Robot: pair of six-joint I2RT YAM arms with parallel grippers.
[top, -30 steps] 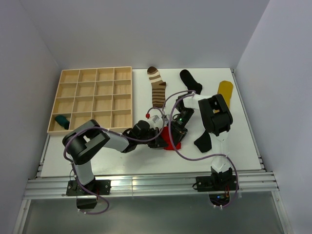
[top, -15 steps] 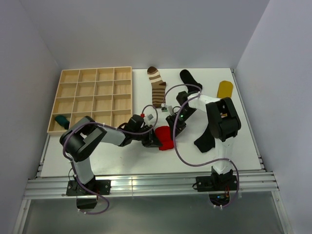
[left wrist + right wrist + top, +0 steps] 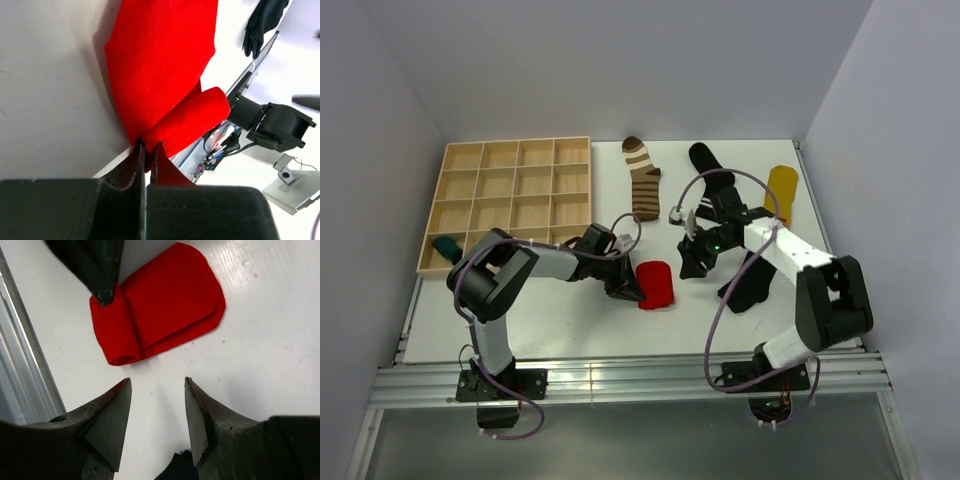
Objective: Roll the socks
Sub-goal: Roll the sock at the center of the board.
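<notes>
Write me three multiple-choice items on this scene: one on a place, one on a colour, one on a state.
1. Which compartment of the tray holds the teal sock?
A. near-left corner
B. far-right corner
C. a middle one

2. What colour is the sock that the left end effector pinches?
A. yellow
B. red
C. black

3. How is the right end effector?
A. shut on the red sock
B. shut, empty
C. open, empty

Answers:
1 A: the teal sock lies in the tray's nearest row, leftmost column.
2 B: the left wrist view shows red fabric clamped in it.
3 C: its jaws stand apart over bare table, with the red sock beyond them.
</notes>
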